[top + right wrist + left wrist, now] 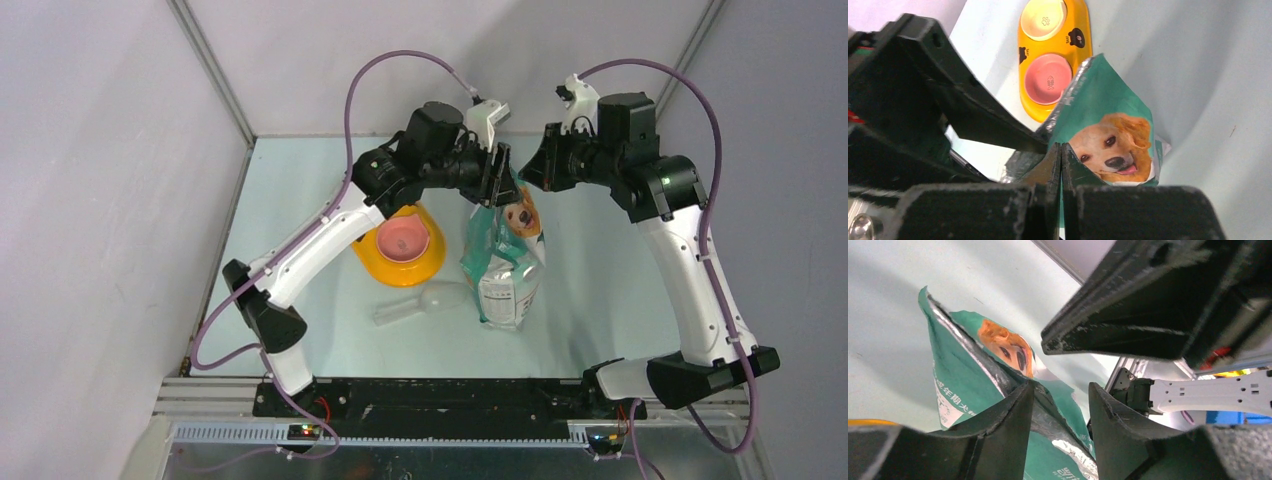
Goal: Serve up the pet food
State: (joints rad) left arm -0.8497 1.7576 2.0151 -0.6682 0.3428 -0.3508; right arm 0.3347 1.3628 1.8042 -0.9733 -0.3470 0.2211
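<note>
Your right pincer (1061, 155) is clenched just beside the top edge of the green-and-white foil pouch printed with a golden dog (1098, 100), its two black fingers pressed flat together with nothing caught between them. Your left pincer (1060, 390) stands released, jaws apart, one finger against the silver-lined rim of the pouch's mouth. From that wrist view the film seems to run into the gap, though the angle is too steep to be sure. The pouch stands upright near the middle of the pale blue-green tabletop (600, 300), and the two pincers meet at its top. The small brown pet food kibble shows in no view; the pouch walls hide whatever lies inside. Just left of the pouch sits the yellow plastic double-bowl feeder (1084, 52), its round pink bowl (1049, 79) nearer the pouch and its cream bowl (1043, 19) beyond. A clear plastic scoop (420, 303) lies on its side just beside the pouch's base, on the feeder's near side. Plain pale grey walls (90, 200) close in the table, with metal struts (215, 80) at the back corners. A black rail (450, 395) runs along the near edge by the arm bases.
</note>
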